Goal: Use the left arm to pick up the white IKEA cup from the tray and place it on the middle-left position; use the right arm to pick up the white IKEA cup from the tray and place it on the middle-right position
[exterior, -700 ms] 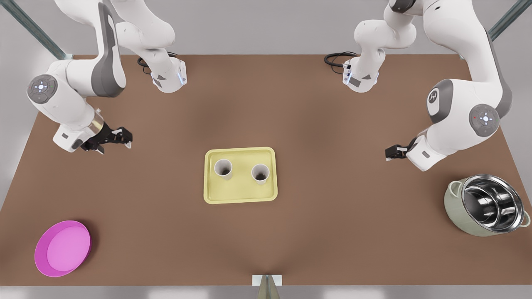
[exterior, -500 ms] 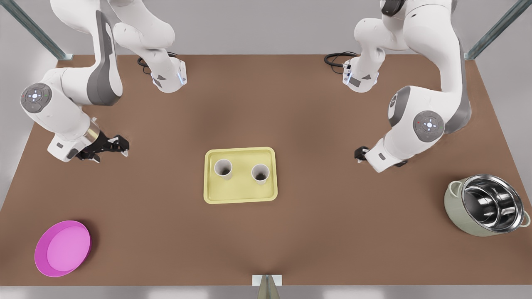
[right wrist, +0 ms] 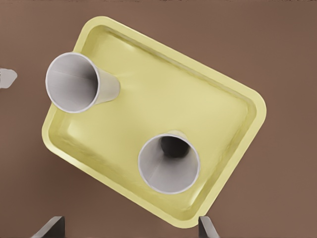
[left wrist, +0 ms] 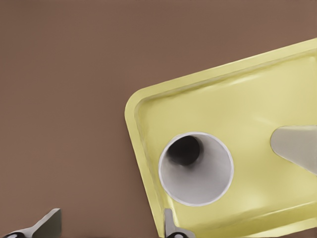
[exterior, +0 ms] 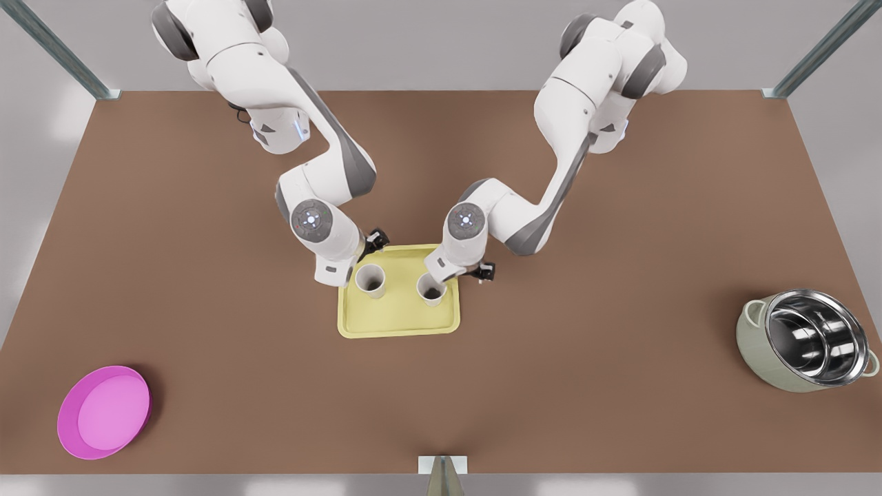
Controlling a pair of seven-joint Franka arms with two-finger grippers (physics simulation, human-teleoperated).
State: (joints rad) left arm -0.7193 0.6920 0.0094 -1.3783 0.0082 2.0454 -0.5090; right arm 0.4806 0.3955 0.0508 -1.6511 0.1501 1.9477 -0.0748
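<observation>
Standing upright on pale-yellow tray [exterior: 398, 324] at table centre: two white cups, front-view-left cup [exterior: 370, 280] and front-view-right cup [exterior: 432, 288], apart. Left gripper [left wrist: 111, 228] above tray's corner beside front-view-left cup, fingers spread, holding nothing. Right gripper [right wrist: 131, 229] above tray edge near front-view-right cup, fingers wide, empty. Pink dish [exterior: 104, 411] and steel pot [exterior: 807, 339] well apart at table edges.

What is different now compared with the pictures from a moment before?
Both arms swung inward from the table's sides: the left gripper now hangs open over the left cup, the right gripper open over the right cup. Nothing is gripped. Cups, tray, pink dish and pot stayed put.
</observation>
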